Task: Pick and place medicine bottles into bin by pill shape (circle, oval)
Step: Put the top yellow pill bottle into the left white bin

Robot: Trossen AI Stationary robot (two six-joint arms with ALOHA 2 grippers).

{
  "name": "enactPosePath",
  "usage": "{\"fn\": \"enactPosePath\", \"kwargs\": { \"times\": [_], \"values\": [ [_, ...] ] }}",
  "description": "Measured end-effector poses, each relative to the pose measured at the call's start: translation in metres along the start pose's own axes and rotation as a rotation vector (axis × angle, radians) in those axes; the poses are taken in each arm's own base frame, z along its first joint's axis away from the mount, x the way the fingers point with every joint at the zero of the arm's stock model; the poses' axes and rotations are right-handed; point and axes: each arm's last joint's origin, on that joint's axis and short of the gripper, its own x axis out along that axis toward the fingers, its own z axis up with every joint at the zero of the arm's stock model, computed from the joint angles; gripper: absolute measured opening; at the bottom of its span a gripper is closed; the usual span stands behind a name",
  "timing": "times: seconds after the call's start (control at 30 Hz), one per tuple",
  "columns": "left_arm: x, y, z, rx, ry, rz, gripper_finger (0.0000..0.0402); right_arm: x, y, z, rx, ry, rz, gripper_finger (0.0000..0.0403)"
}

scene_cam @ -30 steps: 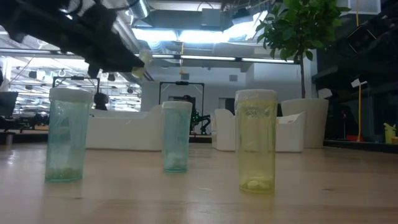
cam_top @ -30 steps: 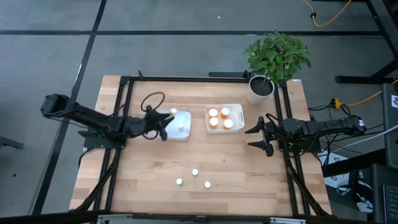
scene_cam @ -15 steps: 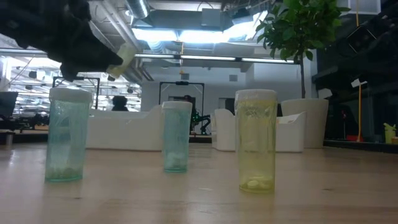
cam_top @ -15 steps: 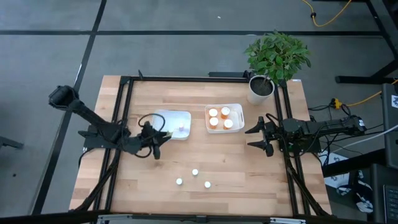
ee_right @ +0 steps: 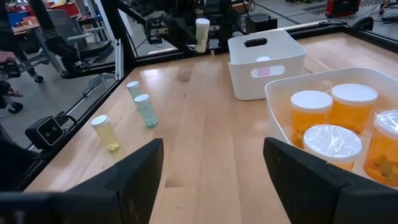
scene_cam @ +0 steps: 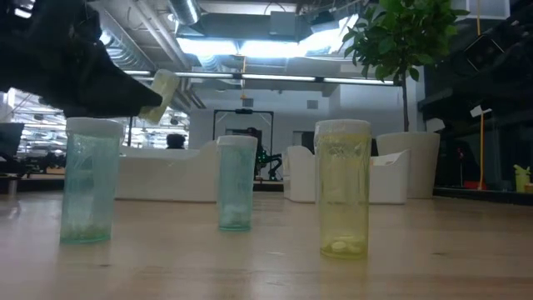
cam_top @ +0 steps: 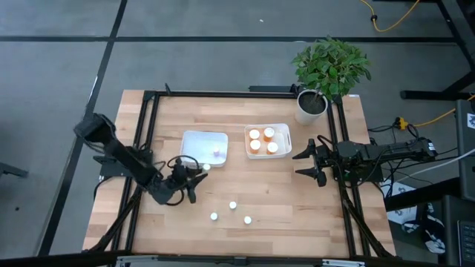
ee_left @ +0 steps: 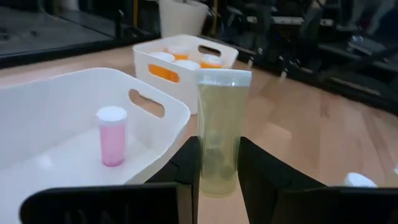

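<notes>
Grey floor surrounds the pale wooden counter [cam_top: 282,193] in the high view. At its middle, the white rectangular plastic bin [cam_top: 204,147] holds one small bottle, and just right of it a second white bin [cam_top: 268,140] holds four orange-bodied bottles. The left end effector [cam_top: 194,170] sits just below the first bin's lower right corner, closed on a pale yellow-green white-capped bottle [cam_top: 205,167]. Three small white-capped bottles [cam_top: 232,205] stand well apart in the lower middle, with bare wood all around them. The right end effector [cam_top: 303,162] waits at the counter's right edge, fingers spread wide and empty. A potted green plant [cam_top: 329,70] fills the upper right corner.

Low view: a teal-tinted bottle [scene_cam: 90,180], a smaller blue-green one [scene_cam: 236,183] and a yellow one [scene_cam: 342,188] stand apart on the wood, with the held bottle at upper left.

Left wrist view: the dark fingers [ee_left: 260,172] clamp the bottle upright beside the near bin's corner; a pink bottle [ee_left: 112,136] stands inside.

Right wrist view: open wood lies between the bins and the three bottles.
</notes>
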Motion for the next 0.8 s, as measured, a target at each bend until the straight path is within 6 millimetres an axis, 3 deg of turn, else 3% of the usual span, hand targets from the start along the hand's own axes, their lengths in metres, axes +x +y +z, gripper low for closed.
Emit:
{"fn": "enactPosePath", "kwargs": {
  "times": [0.2,0.53,0.8],
  "values": [
    [0.002,-0.005,-0.023,0.006,-0.025,-0.01,0.0069,0.0,0.0,0.0,0.0,0.0,0.0,0.0279],
    [0.007,0.004,-0.053,0.073,0.012,0.034,0.0069,0.0,0.0,0.0,0.0,0.0,0.0,0.0279],
    [0.016,0.004,-0.053,0.044,0.022,0.047,0.0069,0.0,0.0,0.0,0.0,0.0,0.0,0.0279]
  ]
}}
